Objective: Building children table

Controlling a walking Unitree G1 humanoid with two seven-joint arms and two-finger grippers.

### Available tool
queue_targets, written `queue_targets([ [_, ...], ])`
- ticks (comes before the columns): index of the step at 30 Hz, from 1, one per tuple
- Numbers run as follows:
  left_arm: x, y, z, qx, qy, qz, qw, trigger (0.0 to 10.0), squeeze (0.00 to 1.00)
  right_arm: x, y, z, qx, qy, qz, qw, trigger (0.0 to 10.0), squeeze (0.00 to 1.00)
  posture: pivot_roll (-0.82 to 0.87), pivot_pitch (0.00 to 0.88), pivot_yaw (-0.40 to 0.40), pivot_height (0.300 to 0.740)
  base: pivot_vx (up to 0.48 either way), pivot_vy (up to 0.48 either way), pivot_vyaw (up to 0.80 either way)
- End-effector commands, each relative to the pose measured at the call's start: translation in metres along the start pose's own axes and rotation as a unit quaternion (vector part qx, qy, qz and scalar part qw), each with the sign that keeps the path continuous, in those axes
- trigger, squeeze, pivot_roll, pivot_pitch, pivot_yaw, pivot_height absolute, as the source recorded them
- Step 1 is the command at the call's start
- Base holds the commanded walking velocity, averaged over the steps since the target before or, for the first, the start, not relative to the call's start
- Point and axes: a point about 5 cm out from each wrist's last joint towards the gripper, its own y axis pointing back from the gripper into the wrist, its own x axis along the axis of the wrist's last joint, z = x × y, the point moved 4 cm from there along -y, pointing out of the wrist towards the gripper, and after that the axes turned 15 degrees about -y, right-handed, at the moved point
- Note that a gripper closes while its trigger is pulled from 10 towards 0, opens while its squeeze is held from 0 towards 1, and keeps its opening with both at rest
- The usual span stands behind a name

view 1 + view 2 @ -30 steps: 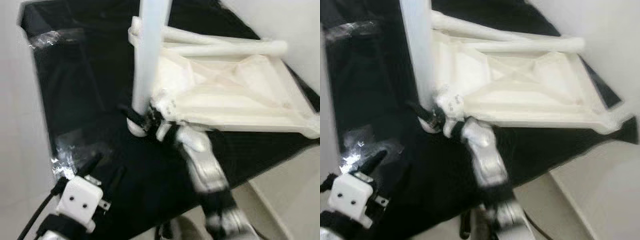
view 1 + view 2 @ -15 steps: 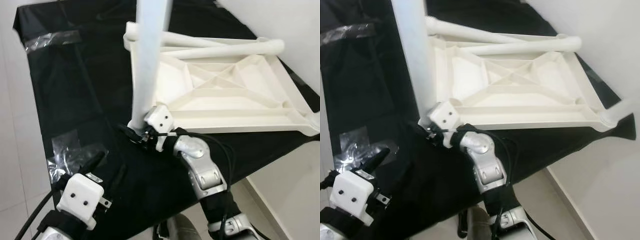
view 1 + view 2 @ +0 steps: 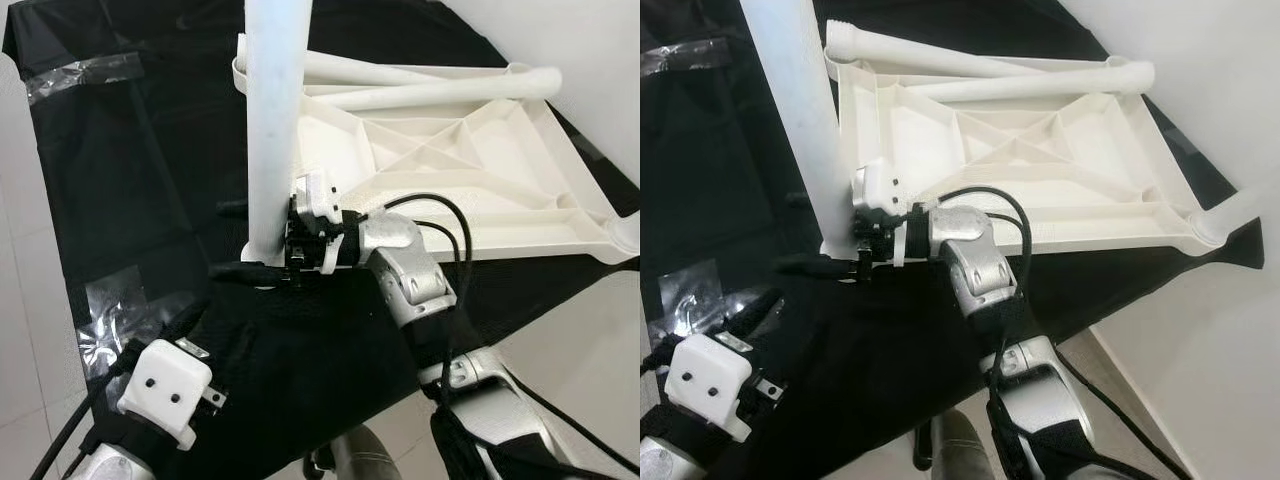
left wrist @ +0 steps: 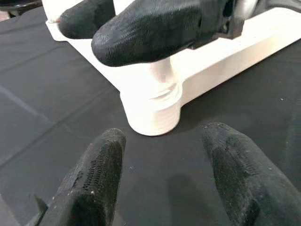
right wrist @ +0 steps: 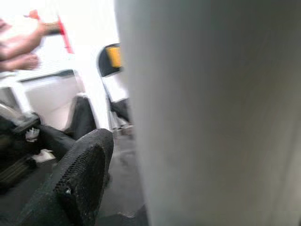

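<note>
left gripper (image 4: 160, 188): at 7 o'clock in the head views, white wrist block up, black fingers (image 4: 96, 174) spread apart, holding nothing; aimed at the leg's base, tips hovering just above the cloth
cloth (image 3: 150, 190): black, matte, creased; covers the work surface; clear tape patches (image 3: 110, 310) at 8 and 10 o'clock
right arm (image 3: 415, 285): silver, comes in from 5 o'clock, elbow bent, forearm level, reaching toward 9 o'clock; black cable loops over the wrist
right gripper (image 3: 262, 262): at centre, low on the leg; fingers open around the leg, one black finger (image 3: 240, 269) sticks out past it on the cloth side; wrist view shows a textured rubbery pad (image 5: 82, 183) clear of the smooth white tube
leg (image 3: 275, 110): white plastic tube, round, smooth; stands upright in the tabletop's near corner socket, threaded collar (image 4: 153, 113) at the base
tabletop (image 3: 480, 180): white moulded plastic, rectangular, lying upside down on the cloth, 12 to 3 o'clock; ribbed underside with diagonal braces
spare legs (image 3: 440, 90): two white tubes lying across the tabletop's far edge, 1 o'clock, touching each other
floor (image 3: 30, 330): pale tiles, 9 o'clock
</note>
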Motion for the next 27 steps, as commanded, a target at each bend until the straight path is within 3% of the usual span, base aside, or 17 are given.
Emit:
queue_targets([
  [1, -0.006, 0.002, 0.006, -0.009, 0.004, -0.014, 1.0, 10.0, 0.0, -0.009, -0.004, -0.007, 0.051, -0.004, -0.024, 0.998, 10.0, 0.0, 0.29, 0.263, -0.174, 0.74, 0.0, 0.0, 0.0],
  [2, -0.006, 0.002, 0.006, -0.009, 0.004, -0.014, 1.0, 10.0, 0.0, -0.009, -0.004, -0.007, 0.051, -0.004, -0.024, 0.998, 10.0, 0.0, 0.29, 0.263, -0.174, 0.74, 0.0, 0.0, 0.0],
  [3, -0.006, 0.003, 0.006, -0.008, 0.004, -0.015, 1.0, 10.0, 0.0, -0.009, -0.003, -0.007, 0.057, -0.005, -0.03, 0.998, 6.9, 0.0, 0.29, 0.256, -0.172, 0.74, 0.0, 0.0, 0.0],
  [4, -0.006, 0.003, 0.006, -0.008, 0.003, -0.015, 1.0, 10.0, 0.0, -0.008, -0.003, -0.006, 0.063, -0.008, -0.032, 0.997, 1.6, 0.0, 0.29, 0.257, -0.171, 0.74, 0.0, 0.0, 0.0],
  [5, -0.006, 0.003, 0.006, -0.008, 0.003, -0.015, 1.0, 10.0, 0.0, -0.008, -0.003, -0.006, 0.063, -0.008, -0.032, 0.997, 1.6, 0.0, 0.29, 0.257, -0.171, 0.74, 0.0, 0.0, 0.0],
  [6, -0.006, 0.003, 0.006, -0.008, 0.003, -0.015, 1.0, 10.0, 0.0, -0.007, -0.002, -0.006, 0.068, -0.012, -0.032, 0.997, 0.0, 0.0, 0.29, 0.257, -0.171, 0.74, 0.0, 0.0, 0.0],
  [11, -0.006, 0.002, 0.006, -0.007, 0.003, -0.016, 1.0, 10.0, 0.0, -0.006, 0.001, -0.005, 0.077, -0.018, -0.029, 0.996, 0.0, 0.0, 0.29, 0.265, -0.169, 0.74, 0.0, 0.0, 0.0],
  [16, -0.005, 0.002, 0.007, -0.009, 0.005, -0.015, 1.0, 10.0, 0.0, -0.013, 0.014, -0.005, 0.065, -0.026, -0.022, 0.997, 0.0, 0.0, 0.28, 0.269, -0.164, 0.74, 0.0, 0.0, 0.0],
  [18, -0.005, 0.002, 0.007, -0.009, 0.006, -0.016, 1.0, 10.0, 0.0, -0.018, 0.028, 0.003, -0.005, -0.008, -0.011, 1.0, 0.0, 0.0, 0.27, 0.282, -0.171, 0.74, 0.0, 0.0, 0.0],
  [21, -0.004, 0.003, 0.007, -0.009, 0.006, -0.016, 1.0, 10.0, 0.0, -0.019, 0.033, 0.006, -0.033, 0.0, -0.008, 0.999, 0.0, 0.0, 0.27, 0.282, -0.171, 0.74, 0.0, 0.0, 0.0],
  [22, -0.005, 0.004, 0.007, -0.009, 0.006, -0.017, 1.0, 10.0, 0.0, -0.025, 0.04, 0.012, -0.096, -0.001, 0.0, 0.995, 0.0, 0.0, 0.26, 0.291, -0.184, 0.74, 0.0, 0.0, 0.0],
  [23, -0.006, 0.006, 0.007, -0.01, 0.006, -0.021, 1.0, 10.0, 0.0, -0.04, 0.043, 0.026, -0.248, -0.019, 0.02, 0.968, 0.0, 0.0, 0.25, 0.297, -0.192, 0.74, 0.0, 0.0, 0.0],
  [24, -0.006, 0.006, 0.007, -0.01, 0.006, -0.021, 1.0, 10.0, 0.0, -0.04, 0.043, 0.026, -0.248, -0.019, 0.02, 0.968, 0.0, 0.0, 0.25, 0.297, -0.192, 0.74, 0.0, 0.0, 0.0],
  [25, -0.007, 0.008, 0.006, -0.01, 0.005, -0.025, 1.0, 10.0, 0.0, -0.071, 0.046, 0.02, -0.371, -0.045, 0.004, 0.927, 0.0, 0.0, 0.25, 0.305, -0.187, 0.74, 0.0, 0.0, 0.0],
  [26, -0.007, 0.008, 0.006, -0.01, 0.005, -0.025, 1.0, 10.0, 0.0, -0.071, 0.046, 0.02, -0.371, -0.045, 0.004, 0.927, 0.0, 0.0, 0.25, 0.305, -0.187, 0.74, 0.0, 0.0, 0.0],
  [27, -0.007, 0.009, 0.005, -0.01, 0.005, -0.027, 1.0, 10.0, 0.0, -0.089, 0.053, 0.011, -0.456, -0.057, -0.01, 0.888, 0.0, 0.0, 0.26, 0.31, -0.186, 0.74, 0.0, 0.0, 0.0],
])
